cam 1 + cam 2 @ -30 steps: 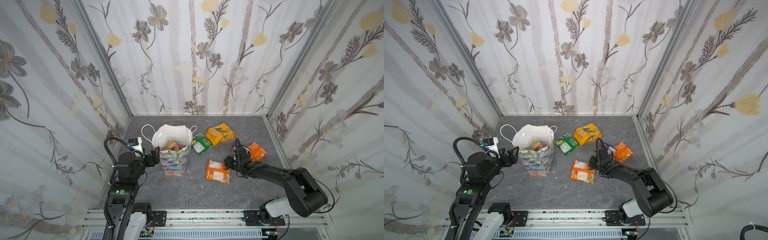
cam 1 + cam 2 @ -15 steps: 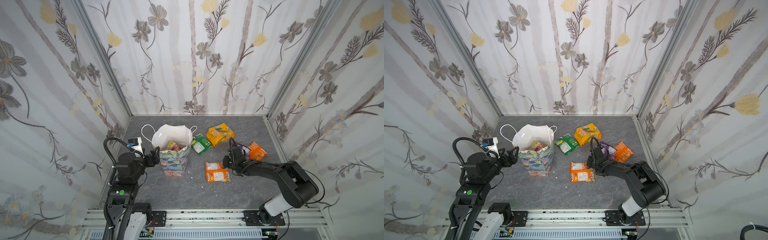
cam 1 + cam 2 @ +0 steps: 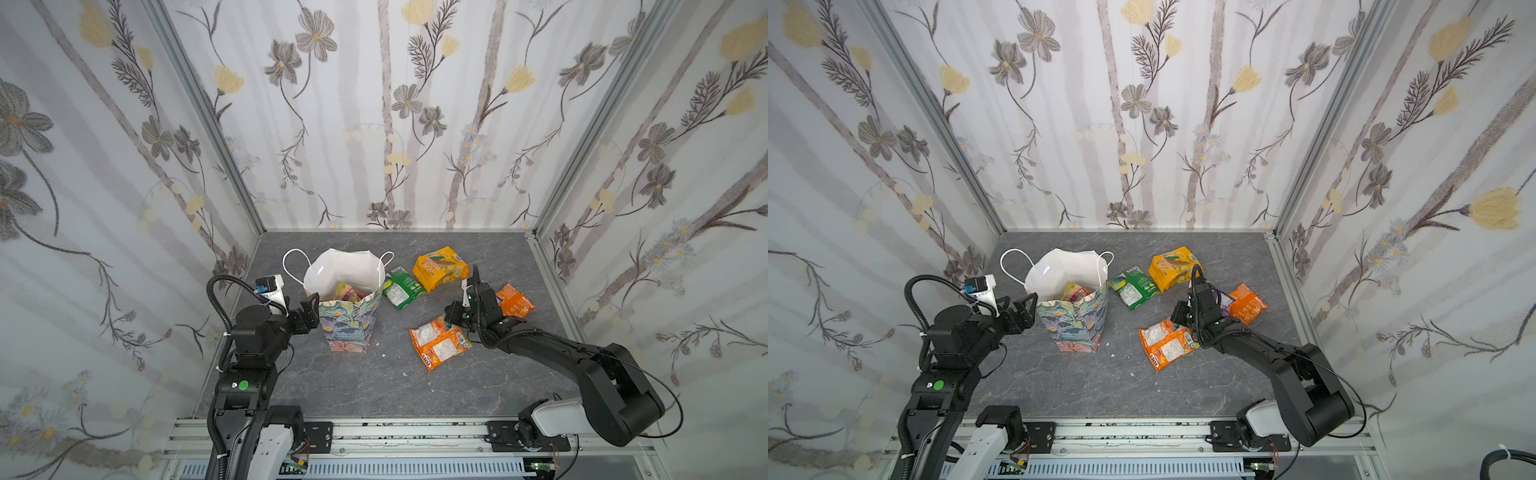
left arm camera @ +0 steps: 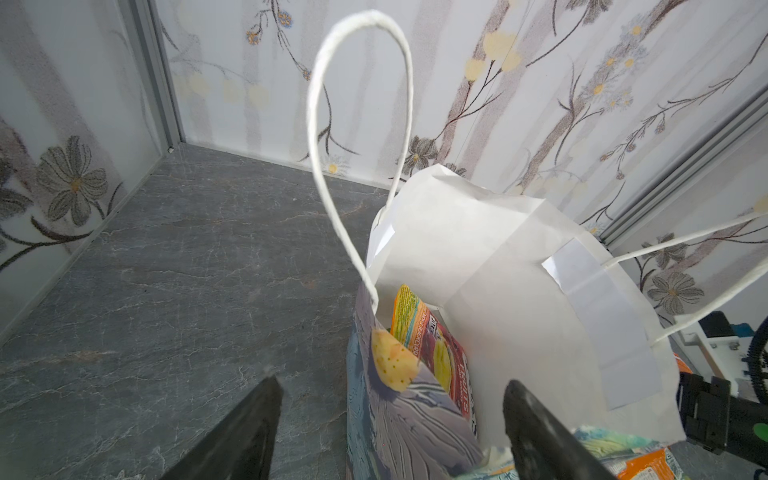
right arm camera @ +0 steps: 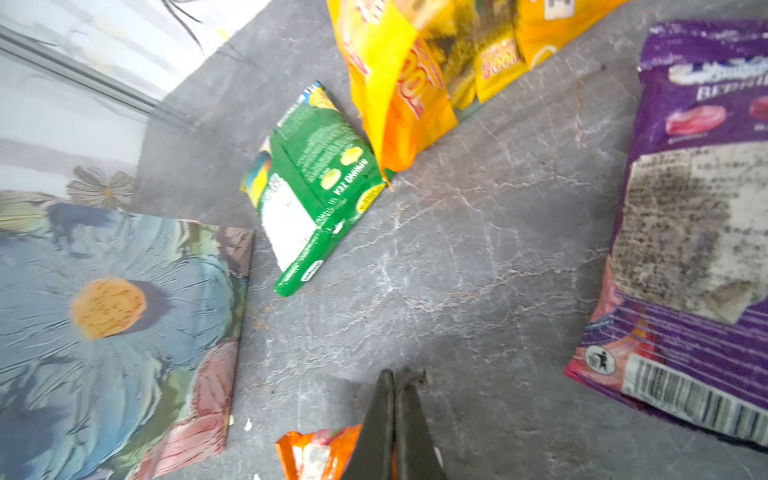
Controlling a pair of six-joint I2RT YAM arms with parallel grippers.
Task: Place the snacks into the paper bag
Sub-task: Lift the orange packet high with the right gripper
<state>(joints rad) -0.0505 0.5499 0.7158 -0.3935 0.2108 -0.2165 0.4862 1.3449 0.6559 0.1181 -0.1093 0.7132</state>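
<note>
The grey, stone-veined bench (image 3: 374,386) carries everything. The largest thing on it is the paper bag (image 3: 349,324), upright on the left half, its white mouth gaping and its cord handles (image 4: 320,124) splayed outward. The left gripper (image 3: 311,311) sits at the bag's left wall. In the left wrist view its jaws are spread apart, one over bare bench and one over the bag's mouth, straddling the near rim without visibly pinching it, probably to steady the bag. The right gripper (image 3: 453,318) is low over the right half, its jaws clenched flat together. The big orange packet (image 3: 438,343) hangs askew with its far corner caught in them. Which way its long axis runs I cannot tell. The coming move likely turns on this: the bag's mouth lies to the left of these jaws, apart across bare bench, so the right arm, nearer every loose snack, must carry across the middle. Beyond the jaws lie the yellow-orange packet (image 3: 440,268) and the green packet (image 3: 401,286), which is just beside the bag. The purple packet (image 5: 685,208) and the smaller orange packet (image 3: 513,299) lie to the right. Inside the bag, a red-and-yellow packet (image 4: 432,345) stands against the near wall.
</note>
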